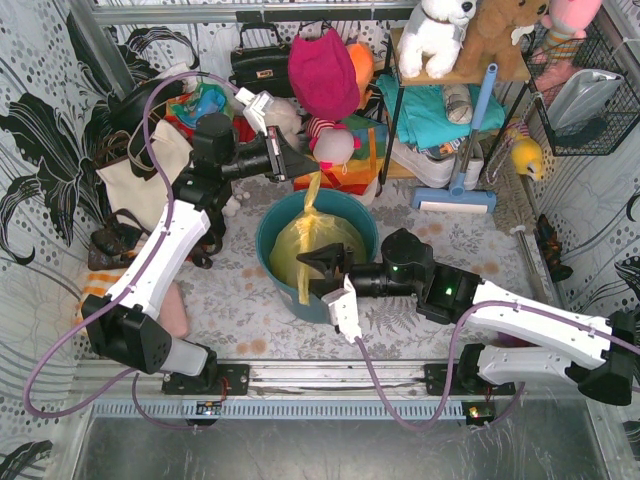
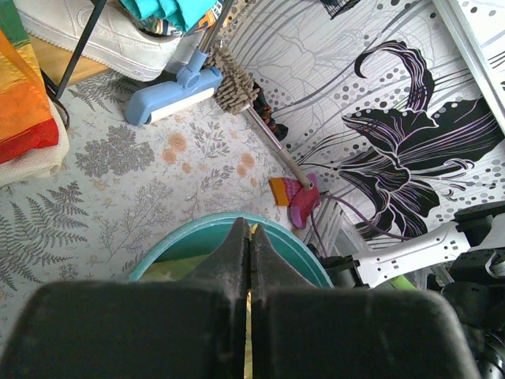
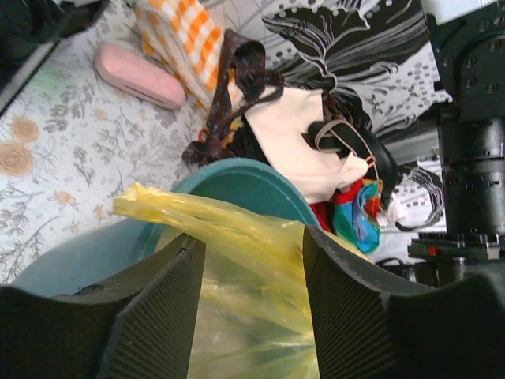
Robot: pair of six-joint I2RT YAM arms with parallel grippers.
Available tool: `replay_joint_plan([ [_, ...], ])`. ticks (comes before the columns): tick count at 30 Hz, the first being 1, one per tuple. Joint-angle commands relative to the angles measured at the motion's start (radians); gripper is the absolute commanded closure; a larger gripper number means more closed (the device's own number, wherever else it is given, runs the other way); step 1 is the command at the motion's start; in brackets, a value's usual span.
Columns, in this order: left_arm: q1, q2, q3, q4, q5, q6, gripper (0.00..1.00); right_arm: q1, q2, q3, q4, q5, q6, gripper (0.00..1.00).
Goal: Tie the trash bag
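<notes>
Left pincer [image 1: 296,163] is seen from above closed on a thin strip of the trash bag [image 1: 312,245], which is stretched up out of the teal bin [image 1: 366,228]; the exact grip point is hidden by the dark fingers. Right pincer [image 1: 322,275] is spread open at the near rim, with a second yellow strip hung just beside it; whether that strip is touched cannot be told. Behind, a cream tote [image 1: 135,180], a blue floor brush [image 1: 455,198] and soft toys [image 1: 440,30] are crowded around the patterned desk [image 1: 460,240].

From the left wrist, the fingers [image 2: 229,260] are pressed together; only a yellowish sliver is made out in the slit; most of the bag is blocked by them, and the teal bin [image 2: 189,241] is cut off below.

From the right wrist, the trash bag [image 3: 237,316] is shown between the parted fingers [image 3: 166,308], unclamped; its lower part is cut off; the teal bin [image 3: 245,185] and cream tote [image 3: 288,134] are partly covered.
</notes>
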Motion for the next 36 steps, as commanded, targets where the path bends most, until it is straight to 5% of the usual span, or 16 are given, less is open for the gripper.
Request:
replay_joint_plan([
  [1, -0.007, 0.005, 0.038, 0.020, 0.020, -0.003, 1.00, 0.000, 0.000, 0.014, 0.060, -0.132, 0.047, 0.48],
  [14, -0.008, 0.006, 0.031, 0.037, 0.023, -0.022, 1.00, 0.001, 0.057, -0.022, 0.250, -0.076, 0.047, 0.48],
  [36, -0.009, 0.006, 0.020, 0.050, 0.009, -0.026, 1.00, 0.000, 0.041, -0.006, 0.253, -0.124, 0.105, 1.00],
])
